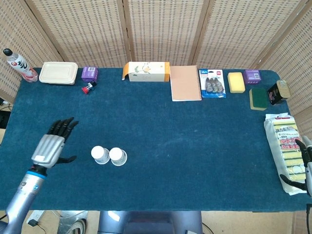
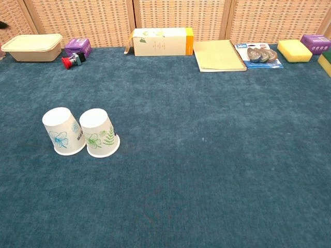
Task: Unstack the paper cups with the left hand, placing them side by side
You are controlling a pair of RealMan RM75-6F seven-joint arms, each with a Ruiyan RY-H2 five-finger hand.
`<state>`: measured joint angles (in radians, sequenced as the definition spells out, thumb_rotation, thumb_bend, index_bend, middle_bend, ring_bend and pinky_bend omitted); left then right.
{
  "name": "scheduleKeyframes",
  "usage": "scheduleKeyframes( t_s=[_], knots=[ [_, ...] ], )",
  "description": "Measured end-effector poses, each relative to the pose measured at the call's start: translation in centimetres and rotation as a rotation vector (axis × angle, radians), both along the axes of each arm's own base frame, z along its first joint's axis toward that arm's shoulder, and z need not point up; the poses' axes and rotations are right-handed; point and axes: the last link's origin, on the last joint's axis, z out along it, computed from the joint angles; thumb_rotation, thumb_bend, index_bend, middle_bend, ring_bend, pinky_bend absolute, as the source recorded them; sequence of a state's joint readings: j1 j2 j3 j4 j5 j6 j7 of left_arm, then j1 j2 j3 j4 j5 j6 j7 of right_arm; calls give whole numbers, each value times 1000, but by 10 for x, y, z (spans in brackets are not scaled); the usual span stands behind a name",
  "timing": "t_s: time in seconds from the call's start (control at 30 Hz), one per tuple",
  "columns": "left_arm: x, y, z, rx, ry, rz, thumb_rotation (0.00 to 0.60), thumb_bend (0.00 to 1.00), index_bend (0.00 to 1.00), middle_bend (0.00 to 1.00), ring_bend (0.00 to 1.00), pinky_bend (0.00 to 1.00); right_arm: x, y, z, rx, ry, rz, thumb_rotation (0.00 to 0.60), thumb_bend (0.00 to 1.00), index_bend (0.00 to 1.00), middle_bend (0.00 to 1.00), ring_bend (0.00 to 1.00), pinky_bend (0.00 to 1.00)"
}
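We see two white paper cups standing upside down, side by side on the dark blue felt table top (image 1: 195,146): the white paper cup with a blue flower print (image 2: 63,131) on the left and the white paper cup with a green leaf print (image 2: 99,132) just beside it on the right, their rims touching or nearly so. From the head view they sit near the front left of the table.

Our left hand (image 1: 50,145) hovers well apart from the cups, to their left, with its fingers spread and straight and nothing in them. The chest view shows only a dark fingertip of it at the upper left edge.

Our right hand (image 1: 306,163) shows only partly at the right edge, beside the wrapped pack of yellow sponges (image 1: 285,146); its fingers are spread open.

Along the back edge we see a cream lidded plastic box (image 1: 58,72), a white and orange carton (image 1: 146,71) and a tan spiral notebook (image 1: 185,83).
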<state>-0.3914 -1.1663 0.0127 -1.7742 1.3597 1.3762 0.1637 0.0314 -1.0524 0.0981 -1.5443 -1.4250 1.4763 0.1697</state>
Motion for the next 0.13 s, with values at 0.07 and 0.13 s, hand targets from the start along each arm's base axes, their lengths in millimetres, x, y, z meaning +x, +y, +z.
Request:
scheduleKeyframes(
  t_s=[0.07,0.13],
  knots=[
    [-13,-17,12,64,-28,33,600,122,0,0,0,0,0,0,-1,-1,5,-1,600,23,29,0,0,0],
    [-28,-39,23,122,-57,76,600,122,0,0,0,0,1,-1,-1,-3,11,-1,600,23,29,0,0,0]
  ],
)
